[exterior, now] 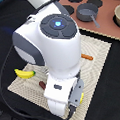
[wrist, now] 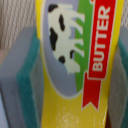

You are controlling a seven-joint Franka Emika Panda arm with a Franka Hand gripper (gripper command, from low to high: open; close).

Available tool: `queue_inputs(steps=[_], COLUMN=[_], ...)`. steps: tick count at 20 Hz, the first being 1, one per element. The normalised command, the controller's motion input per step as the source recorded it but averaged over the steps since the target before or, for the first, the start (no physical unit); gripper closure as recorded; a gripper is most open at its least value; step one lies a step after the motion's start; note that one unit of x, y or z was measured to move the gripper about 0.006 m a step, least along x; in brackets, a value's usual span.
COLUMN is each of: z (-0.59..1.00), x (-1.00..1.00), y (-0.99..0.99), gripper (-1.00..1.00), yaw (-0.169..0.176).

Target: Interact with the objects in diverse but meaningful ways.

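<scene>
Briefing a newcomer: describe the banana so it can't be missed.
Find the pale woven mat under the white arm. The banana lies at its edge on the exterior view's left. It alone is curved and yellow; the sausage is straight and brown.

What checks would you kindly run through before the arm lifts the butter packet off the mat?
1. Packet between the fingers: ok. In the wrist view the yellow butter packet sits between the teal-padded fingers.
2. Fingers firmly closed on it: ok; both padded fingers press against it.
3. Gripper visible from outside: not ok; the arm's body hides most of it in the exterior view.
4. Banana clear of the lift: ok, it lies apart at the exterior view's left.
5. Sausage clear: ok, apart on the mat.
6. Saucepan clear: ok, on the far board.
</scene>
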Motion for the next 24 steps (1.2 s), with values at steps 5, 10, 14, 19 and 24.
queue_inputs(steps=[5, 10, 14, 19, 24], z=[0.36, 0.42, 0.56, 0.86, 0.66], x=[-0.01, 0.15, 0.17, 0.07, -0.26], y=[0.00, 0.00, 0.00, 0.08, 0.44], gripper=[-1.00, -1.00, -1.00, -1.00, -1.00], yaw=[0.003, 0.000, 0.000, 0.004, 0.028])
